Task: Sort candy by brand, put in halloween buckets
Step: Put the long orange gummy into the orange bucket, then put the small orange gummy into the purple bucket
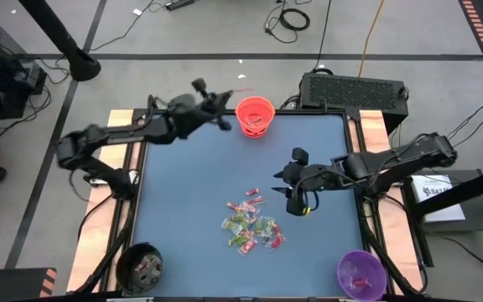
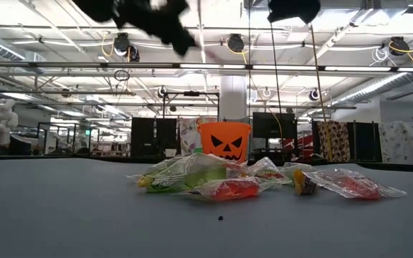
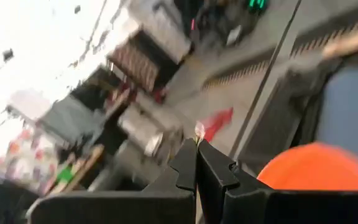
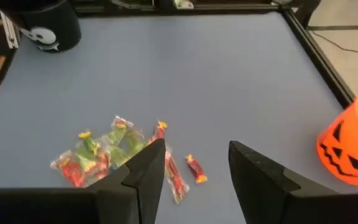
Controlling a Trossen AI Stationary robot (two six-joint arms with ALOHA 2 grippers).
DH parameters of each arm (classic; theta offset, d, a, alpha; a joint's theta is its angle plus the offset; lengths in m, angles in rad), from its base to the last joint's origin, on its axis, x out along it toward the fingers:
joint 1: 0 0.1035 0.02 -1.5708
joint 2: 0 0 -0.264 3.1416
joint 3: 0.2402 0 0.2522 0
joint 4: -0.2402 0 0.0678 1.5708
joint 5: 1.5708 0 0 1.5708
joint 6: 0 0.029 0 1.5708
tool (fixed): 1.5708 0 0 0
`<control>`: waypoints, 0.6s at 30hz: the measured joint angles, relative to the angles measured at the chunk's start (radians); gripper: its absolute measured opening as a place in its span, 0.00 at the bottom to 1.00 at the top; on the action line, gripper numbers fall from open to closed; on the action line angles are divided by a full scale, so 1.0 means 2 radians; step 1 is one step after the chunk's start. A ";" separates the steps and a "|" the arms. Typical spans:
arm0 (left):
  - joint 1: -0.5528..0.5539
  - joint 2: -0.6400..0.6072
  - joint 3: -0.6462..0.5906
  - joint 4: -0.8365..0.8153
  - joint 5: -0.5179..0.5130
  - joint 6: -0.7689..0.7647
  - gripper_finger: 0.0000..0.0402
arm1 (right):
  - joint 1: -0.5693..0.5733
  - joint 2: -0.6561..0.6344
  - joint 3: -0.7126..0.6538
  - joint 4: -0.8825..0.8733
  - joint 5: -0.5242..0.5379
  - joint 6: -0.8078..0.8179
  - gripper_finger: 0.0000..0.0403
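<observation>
The candy [image 1: 252, 225] lies as a loose pile of red, pink and green wrapped sweets on the blue table top, also seen in the right wrist view [image 4: 104, 152]. My left gripper [image 3: 196, 144] is shut on one red candy [image 3: 217, 122], high up beside the orange bucket [image 1: 240, 109] at the far edge. My right gripper [image 4: 194, 158] hovers open above the table, just right of the pile, with nothing between its fingers. The black bucket [image 1: 124, 256] stands at the near left corner and the purple bucket [image 1: 342, 267] at the near right; both hold some sweets. My left gripper pinches the red candy by one wrapper end [image 3: 200, 130] between its two fingertips. The fingers lie about level, coming from the table's left toward the orange bucket [image 3: 316, 168]. The candy sticks out past the fingertips, lifted clear of everything.
Bare blue table lies between the pile and the orange bucket [image 4: 353, 146], and to the pile's left. Black rails [image 4: 319, 46] and wooden strips edge the table. A black box [image 1: 355, 91] sits beyond the far right corner.
</observation>
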 joint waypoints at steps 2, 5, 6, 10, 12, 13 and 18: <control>0.021 0.034 0.006 -0.003 0.014 0.000 0.01 | 0.002 -0.004 0.000 -0.001 0.002 -0.002 0.42; 0.032 0.089 0.022 0.001 0.019 0.000 0.02 | 0.003 -0.005 0.000 -0.004 0.011 -0.009 0.42; 0.035 0.105 0.026 -0.003 0.014 -0.002 0.03 | 0.003 -0.005 0.000 -0.004 0.012 -0.012 0.42; 0.038 0.152 0.043 -0.016 0.015 -0.041 0.11 | 0.003 -0.005 0.000 -0.005 0.011 -0.014 0.42; 0.033 0.161 0.048 -0.013 0.023 -0.056 0.18 | 0.003 -0.005 0.000 -0.006 0.011 -0.014 0.42; 0.032 0.162 0.048 -0.017 0.024 -0.066 0.21 | 0.003 -0.005 0.000 -0.006 0.010 -0.014 0.42; 0.023 0.150 0.070 -0.085 0.005 -0.120 0.39 | 0.003 -0.005 0.000 -0.016 0.010 -0.004 0.42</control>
